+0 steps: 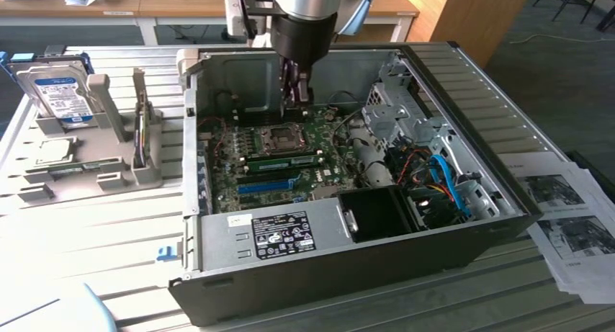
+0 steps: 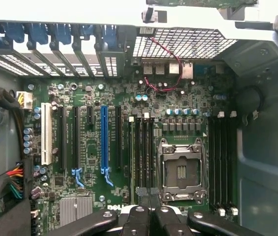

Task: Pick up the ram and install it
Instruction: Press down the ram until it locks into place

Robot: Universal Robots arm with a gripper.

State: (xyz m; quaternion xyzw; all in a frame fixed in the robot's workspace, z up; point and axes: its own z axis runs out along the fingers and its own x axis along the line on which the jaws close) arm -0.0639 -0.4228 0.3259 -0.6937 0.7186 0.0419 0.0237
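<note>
Jaws of the gripper [image 1: 299, 87] sit clamped together inside the open computer case [image 1: 500, 195], above the motherboard [image 1: 279, 159]. What looks like the ram [image 1: 281, 159] lies seated at the board's six o'clock side of the processor socket [image 1: 284, 136].

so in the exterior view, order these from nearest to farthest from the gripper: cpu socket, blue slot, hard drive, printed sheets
From the gripper, shut above the motherboard:
1. CPU socket, just below it on the board.
2. Blue slot, further down the board, toward the power supply.
3. Hard drive, outside the case, at the exterior view's left.
4. Printed sheets, on the table at the exterior view's right.
</note>
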